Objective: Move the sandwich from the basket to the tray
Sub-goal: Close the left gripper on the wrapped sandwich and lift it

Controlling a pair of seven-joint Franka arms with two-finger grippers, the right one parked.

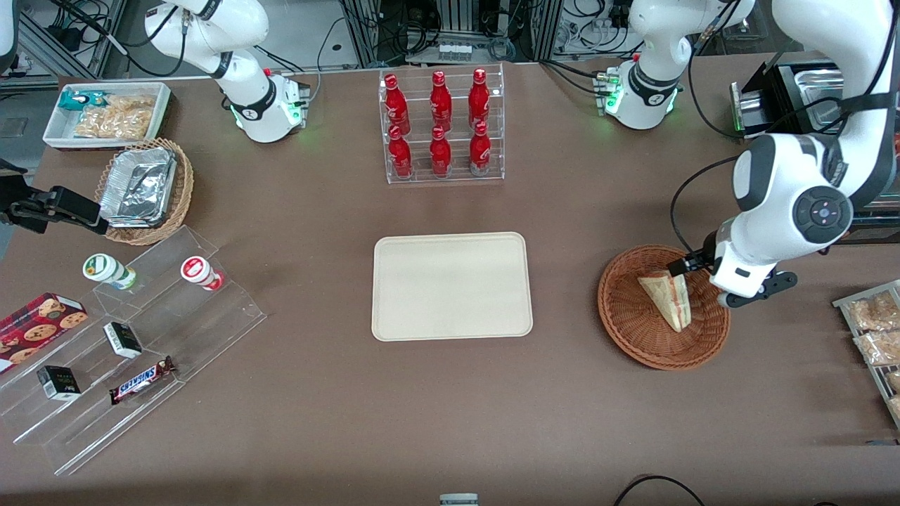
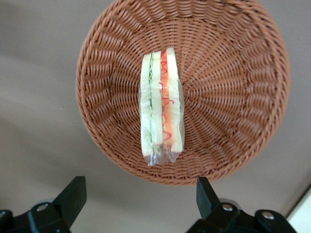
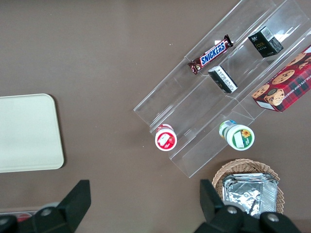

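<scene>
The sandwich (image 1: 666, 295), a pale wedge with red, green and orange layers in clear wrap, lies in the reddish-brown wicker basket (image 1: 633, 330). The left wrist view shows the sandwich (image 2: 162, 104) edge-on in the basket (image 2: 233, 97). My left gripper (image 1: 731, 284) hovers above the basket's rim toward the working arm's end of the table. It is open and empty (image 2: 141, 187), its fingers wide apart over bare table just outside the rim, not touching the sandwich. The cream-beige tray (image 1: 451, 285) lies empty at mid-table and also shows in the right wrist view (image 3: 26, 133).
A clear rack of red bottles (image 1: 441, 126) stands farther from the camera than the tray. A rack of bagged snacks (image 1: 875, 330) lies beside the basket. A tan basket of foil pans (image 1: 144, 186), a white snack bin (image 1: 105, 112) and a stepped acrylic shelf (image 1: 126, 351) are toward the parked arm's end.
</scene>
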